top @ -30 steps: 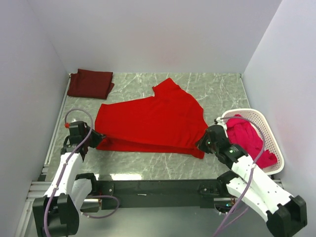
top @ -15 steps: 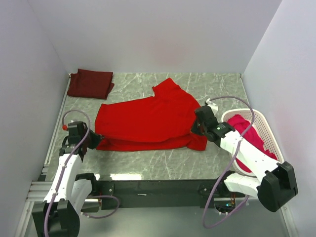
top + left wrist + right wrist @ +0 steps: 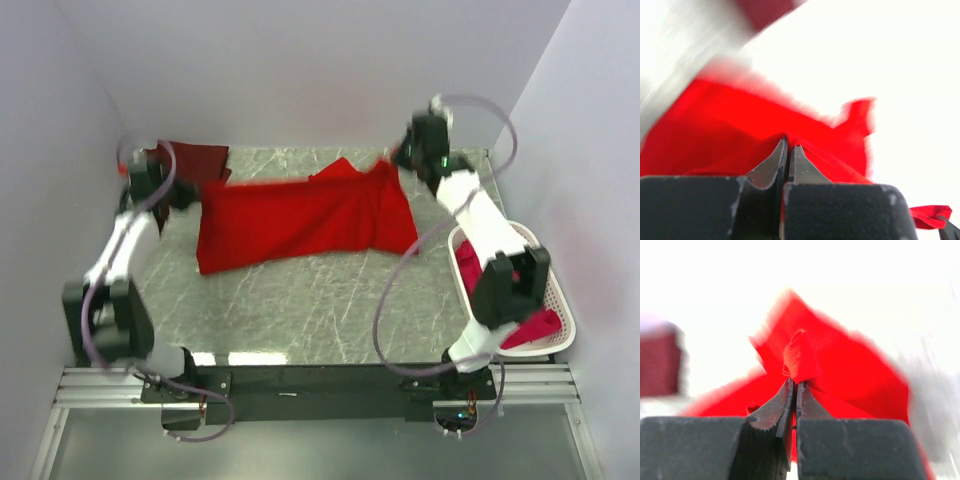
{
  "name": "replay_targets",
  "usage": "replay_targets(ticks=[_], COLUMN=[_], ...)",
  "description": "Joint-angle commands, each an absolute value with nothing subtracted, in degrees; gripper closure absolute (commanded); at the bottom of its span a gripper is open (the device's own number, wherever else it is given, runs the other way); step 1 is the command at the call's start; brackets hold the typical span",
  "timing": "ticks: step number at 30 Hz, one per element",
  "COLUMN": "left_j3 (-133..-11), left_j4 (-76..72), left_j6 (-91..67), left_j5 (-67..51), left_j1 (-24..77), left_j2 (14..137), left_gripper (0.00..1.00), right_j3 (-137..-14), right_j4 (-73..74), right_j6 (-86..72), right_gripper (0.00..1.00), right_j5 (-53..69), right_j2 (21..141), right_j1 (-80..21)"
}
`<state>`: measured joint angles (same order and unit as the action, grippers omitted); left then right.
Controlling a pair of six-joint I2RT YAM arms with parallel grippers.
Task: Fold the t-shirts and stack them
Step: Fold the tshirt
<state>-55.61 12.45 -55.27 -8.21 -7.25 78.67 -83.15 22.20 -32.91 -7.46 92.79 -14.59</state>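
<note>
A bright red t-shirt [image 3: 300, 215] hangs stretched between my two grippers above the far half of the table, its lower edge on the marble. My left gripper [image 3: 190, 190] is shut on its left end; in the left wrist view [image 3: 788, 145] the cloth [image 3: 740, 130] is pinched between the jaws. My right gripper [image 3: 397, 160] is shut on its right end, with a bunched bit of cloth [image 3: 800, 360] above the jaws [image 3: 794, 385]. A folded dark maroon t-shirt [image 3: 195, 158] lies at the far left corner, behind the left arm. Pinkish-red t-shirts [image 3: 470, 262] lie in the basket.
The white perforated basket [image 3: 560, 300] stands at the right edge of the table, beside the right arm. White walls close in the back and both sides. The marble tabletop [image 3: 320, 310] shows bare in front of the shirt.
Both grippers have lifted the red shirt's near edge and carried it up and toward the back. The shirt has gone from lying flat to hanging stretched between them.
</note>
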Motion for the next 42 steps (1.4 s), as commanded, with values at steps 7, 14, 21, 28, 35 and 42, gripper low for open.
replay_targets(ticks=[7,14,21,28,35,42], left_j3=[-130.2,-118.5,-91.3,-58.2,-37.5,-29.6], left_j4=[10.5,2.9,-1.4,1.9,14.3,19.5], left_j6=[-47.5,-48.4,-50.4,-52.1,-48.3,-55.0], left_j5=[-18.3,-21.4,-22.1,-18.9,-9.7,-6.8], left_j1=[-8.0,-10.9,-11.2,-11.2,-11.4,-11.4], left_j2=[110.6,103.9,90.5,75.3,61.5,52.7], left_gripper=[0.99,0.99,0.99,0.99,0.99,0.99], right_j3=[-152.3,-130.4,-97.6,-59.0,-36.8,-33.8], right_j4=[19.5,8.3,6.3,5.8,13.4,21.8], right_j6=[-19.1,-16.2,-20.3,-26.5,-32.2,-45.1], right_gripper=[1.00,1.00,1.00,1.00,1.00,1.00], right_j5=[-4.6,-5.3,-5.4,-4.5,-8.5,-16.3], right_j2=[115.8,102.2,85.5,68.7,58.5,59.8], right_j1=[-12.5,-12.5,-12.7,-14.0,-21.8,-37.1])
